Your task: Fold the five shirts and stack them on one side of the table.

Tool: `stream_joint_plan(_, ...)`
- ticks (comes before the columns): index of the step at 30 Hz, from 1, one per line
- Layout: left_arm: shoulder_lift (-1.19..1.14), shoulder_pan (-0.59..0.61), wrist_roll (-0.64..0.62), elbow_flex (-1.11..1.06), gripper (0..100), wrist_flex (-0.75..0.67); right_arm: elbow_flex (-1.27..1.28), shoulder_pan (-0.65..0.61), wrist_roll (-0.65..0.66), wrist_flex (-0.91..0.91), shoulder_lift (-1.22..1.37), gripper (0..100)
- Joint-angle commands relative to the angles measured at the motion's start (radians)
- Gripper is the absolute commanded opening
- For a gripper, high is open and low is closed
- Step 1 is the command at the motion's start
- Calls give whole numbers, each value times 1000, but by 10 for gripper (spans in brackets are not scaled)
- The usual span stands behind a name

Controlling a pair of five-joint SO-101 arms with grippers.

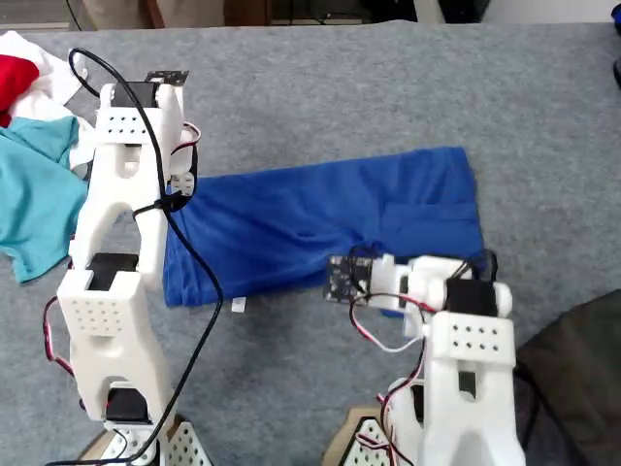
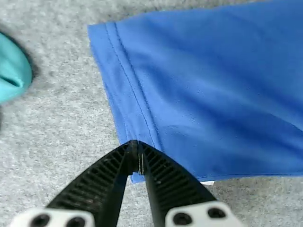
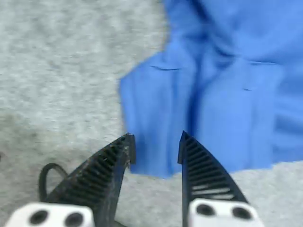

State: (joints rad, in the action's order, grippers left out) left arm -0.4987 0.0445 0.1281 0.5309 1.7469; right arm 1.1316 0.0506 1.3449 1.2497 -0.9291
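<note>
No legible writing is showing anywhere

A small white tag (image 1: 238,306) is sticking out from the near hem of the blue shirt (image 1: 320,228), but whatever it is carrying (if it is printed at all) is coming out too small to read. The dark circuit board (image 1: 342,277) on an arm's wrist is showing only tiny specks, nothing that is reading as letters or numbers.

Royal-blue knit shirt (image 1: 320,218): left hem hidden under the white left arm (image 1: 116,214), a stretch of its near edge under the white right arm (image 1: 466,340). Teal shirt (image 1: 34,199), red garment (image 1: 15,78) and white garment (image 1: 49,92) at the worktop's far-left corner, cut off at the view's edge. Left tool (image 2: 136,144), tips together at the hem: fabric pinched or not, cannot tell. Dark cloth (image 1: 582,359), near-right, cut off.
</note>
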Motion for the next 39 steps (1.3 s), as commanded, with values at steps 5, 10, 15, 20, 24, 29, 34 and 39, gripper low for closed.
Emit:
stream_joint_plan(5, 65, -8, -8, -5, 19, 11, 33, -10, 8, -37, 19, 221)
stream_joint_plan(10, 65, -8, -8, -5, 19, 11, 42, -5, 34, -41, 85, 221)
stream_joint_plan(15, 65, -3, -8, -5, 19, 11, 84, -2, 51, -133, 165, 221)
stream_joint_plan(20, 65, -2, -6, -5, 19, 11, 79, -2, 51, -207, 272, 221)
stream_joint_plan(24, 65, -2, -5, -5, 19, 11, 70, -2, 51, -247, 364, 220)
stream_joint_plan(29, 65, -2, -5, -5, 19, 11, 19, -2, 51, -250, 466, 200)
stream_joint_plan(34, 65, -2, -5, -5, 19, 11, -45, -1, 48, -250, 526, 48)
stream_joint_plan(39, 65, -2, -3, -3, 19, 11, -88, -1, 46, -250, 539, 12)
